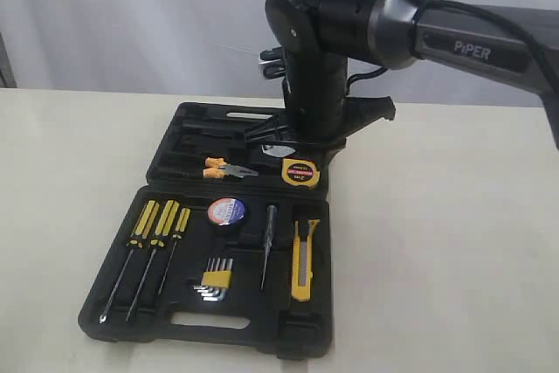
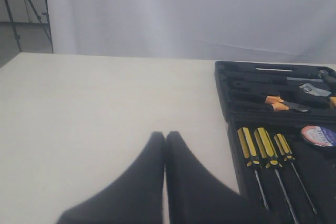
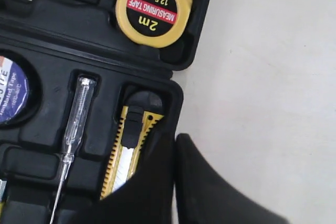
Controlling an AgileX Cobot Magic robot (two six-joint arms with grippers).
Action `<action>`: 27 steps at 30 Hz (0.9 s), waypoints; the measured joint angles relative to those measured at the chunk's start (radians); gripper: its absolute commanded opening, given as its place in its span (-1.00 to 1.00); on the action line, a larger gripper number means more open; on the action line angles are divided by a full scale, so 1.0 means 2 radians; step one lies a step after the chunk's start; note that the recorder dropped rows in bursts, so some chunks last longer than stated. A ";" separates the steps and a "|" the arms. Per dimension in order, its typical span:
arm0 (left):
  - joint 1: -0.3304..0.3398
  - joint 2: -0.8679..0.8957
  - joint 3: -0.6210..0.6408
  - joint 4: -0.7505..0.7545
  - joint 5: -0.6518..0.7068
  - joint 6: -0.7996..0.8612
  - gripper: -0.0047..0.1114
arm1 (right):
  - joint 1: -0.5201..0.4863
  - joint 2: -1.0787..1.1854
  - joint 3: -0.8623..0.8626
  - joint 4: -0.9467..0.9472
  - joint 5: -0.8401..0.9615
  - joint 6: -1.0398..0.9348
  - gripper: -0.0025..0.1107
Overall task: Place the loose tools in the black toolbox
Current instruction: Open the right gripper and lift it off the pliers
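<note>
Your right gripper [image 3: 175, 138] has its fingers pressed together with nothing between them. The left gripper [image 2: 165, 135] is also clenched and empty, and hangs over the bare table [image 2: 94, 108], with the black toolbox [image 1: 262, 329] off to its one side.

All four loose tools lie inside the toolbox. The utility knife [image 3: 128, 150] is in its slot, just beside your right fingertips and partly under them. The tape measure [image 3: 152, 9] sits in the lid half, well ahead of the tips. The pliers [image 1: 229, 167] are in the same half, and the tape roll [image 1: 226, 211] is in its round recess.

I think the step now is only to check the seating, and perhaps to press the knife flat. I cannot tell if it lies fully down.

If you press, first bring the closed tips over the middle of the knife body. At this moment they stand at the rim of the toolbox, half over the table. Go down straight and gently, because a push on the rim could tip or slide the box. Do not touch the clear-handled tester [image 3: 76, 119] next to the knife.
</note>
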 measured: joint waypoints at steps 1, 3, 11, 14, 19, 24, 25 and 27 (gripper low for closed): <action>0.000 0.000 0.000 0.000 0.000 0.000 -0.92 | 0.000 -0.004 0.000 0.000 0.000 -0.001 -0.96; 0.000 0.000 0.000 0.000 0.000 0.000 -0.92 | 0.000 -0.009 0.000 0.003 0.000 -0.002 -0.96; 0.000 0.000 0.000 0.000 0.000 0.000 -0.92 | 0.000 -0.018 0.000 0.008 0.000 -0.005 -0.96; 0.000 0.000 0.000 0.000 0.000 0.000 -0.92 | 0.000 -0.018 0.000 0.008 0.000 -0.006 -0.96; 0.000 0.000 0.000 0.000 0.000 0.000 -0.92 | -0.002 -0.018 0.000 0.024 -0.004 -0.029 -0.96; 0.000 0.000 0.000 0.000 0.000 0.000 -0.92 | -0.019 -0.016 0.000 0.171 -0.094 -0.203 -0.96; 0.000 0.000 0.000 0.000 0.000 0.000 -0.92 | -0.023 -0.012 0.000 0.202 -0.117 -0.236 -0.96; 0.000 0.000 0.000 0.000 0.000 0.000 -0.92 | -0.024 -0.001 -0.007 0.235 -0.135 -0.284 -0.96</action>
